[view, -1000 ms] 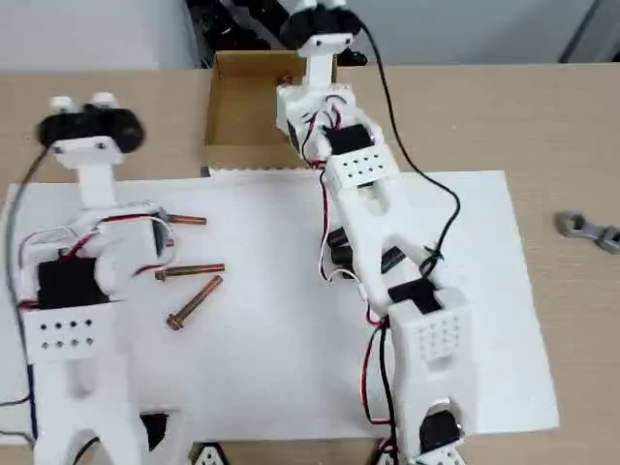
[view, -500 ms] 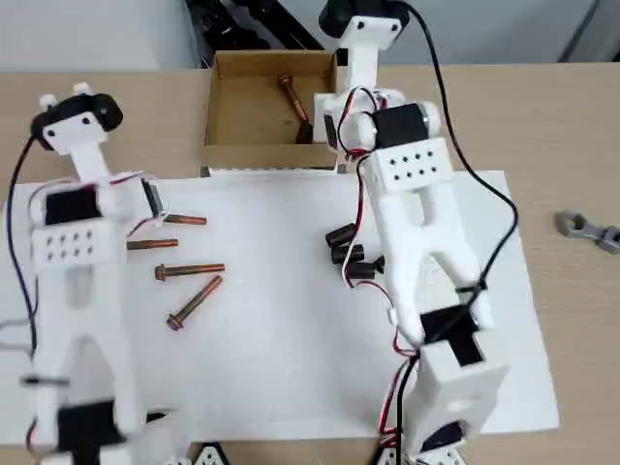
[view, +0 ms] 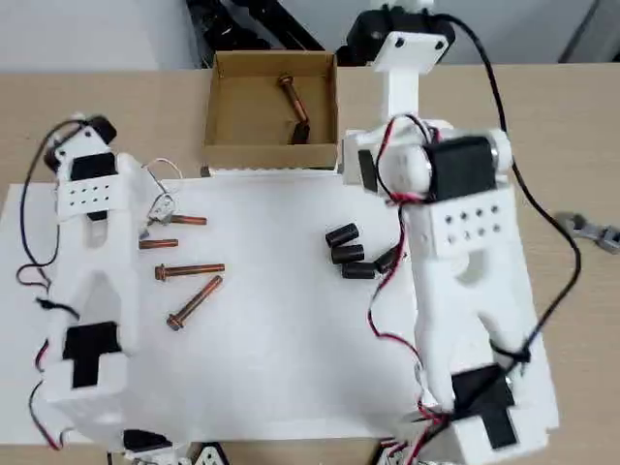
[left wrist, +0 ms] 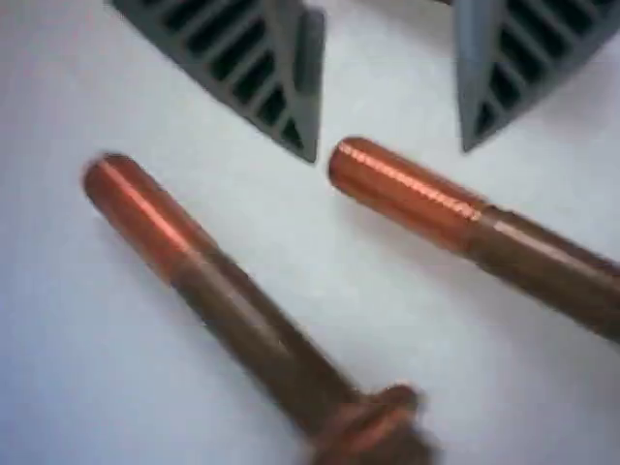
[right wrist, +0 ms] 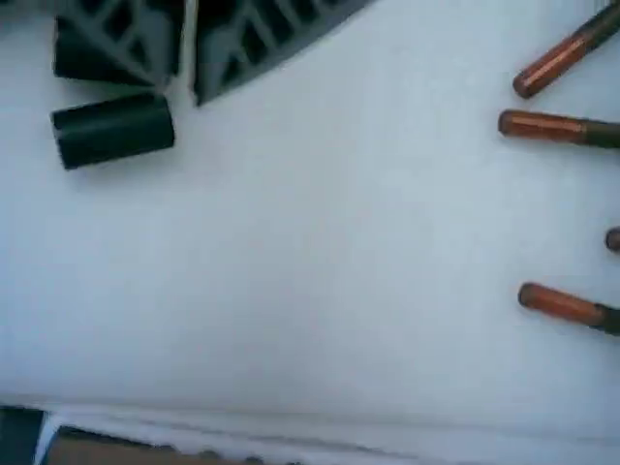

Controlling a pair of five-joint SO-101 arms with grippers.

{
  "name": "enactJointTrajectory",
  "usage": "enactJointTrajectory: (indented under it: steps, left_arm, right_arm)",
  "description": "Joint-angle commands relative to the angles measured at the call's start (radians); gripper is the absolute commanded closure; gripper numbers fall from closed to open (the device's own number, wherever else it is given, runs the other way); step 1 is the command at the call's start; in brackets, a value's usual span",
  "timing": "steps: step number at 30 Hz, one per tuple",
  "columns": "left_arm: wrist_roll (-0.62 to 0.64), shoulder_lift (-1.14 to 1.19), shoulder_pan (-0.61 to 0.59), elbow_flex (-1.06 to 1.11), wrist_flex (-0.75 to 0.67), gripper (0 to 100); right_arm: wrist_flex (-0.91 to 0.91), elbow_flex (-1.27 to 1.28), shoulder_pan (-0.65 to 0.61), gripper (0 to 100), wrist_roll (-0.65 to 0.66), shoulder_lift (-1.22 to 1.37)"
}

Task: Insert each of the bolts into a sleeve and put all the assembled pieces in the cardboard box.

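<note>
Several copper bolts (view: 189, 271) lie on the white sheet (view: 281, 368) at the left. My left gripper (view: 155, 209) hovers over their tips. In the left wrist view, its grey fingers (left wrist: 281, 68) stand open (left wrist: 387, 77) just above two bolts (left wrist: 242, 320), holding nothing. Four black sleeves (view: 347, 254) lie mid-sheet, and my right gripper (view: 386, 260) is right beside them. In the right wrist view it (right wrist: 189, 44) is shut and empty next to a sleeve (right wrist: 113, 128). The cardboard box (view: 221, 107) at the back holds one bolt with a sleeve (view: 294, 102).
A metal wrench (view: 586, 229) lies on the bare table at the far right. The box sits just past the sheet's back edge. The front half of the sheet between the two arms is open room.
My right arm has drawn back from the box to the sleeves, uncovering the bolt inside the box. My left arm has stretched out towards the bolts.
</note>
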Motion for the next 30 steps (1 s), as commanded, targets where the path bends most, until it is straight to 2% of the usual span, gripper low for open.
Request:
enactJointTrajectory:
  steps: [1,5,16,23,30]
  left_arm:
    - [0.153,0.025,-0.043,-0.042,0.038,91]
    - [0.285,0.072,-0.135,-0.042,0.075,91]
    - [0.290,0.084,-0.152,-0.128,0.094,91]
    - [0.296,0.092,-0.150,-0.171,0.164,81]
    - [0.361,0.095,-0.152,-0.168,0.109,81]
  right_arm:
    - [0.002,0.141,0.008,99.4,0.026,-0.124]
    - [-0.002,0.345,0.012,99.4,0.026,-0.254]
    - [-0.182,0.775,0.012,99.4,0.064,-0.533]
    - [-0.213,0.890,0.012,99.4,0.064,-0.596]
    - [-0.222,0.904,0.012,99.4,0.060,-0.596]
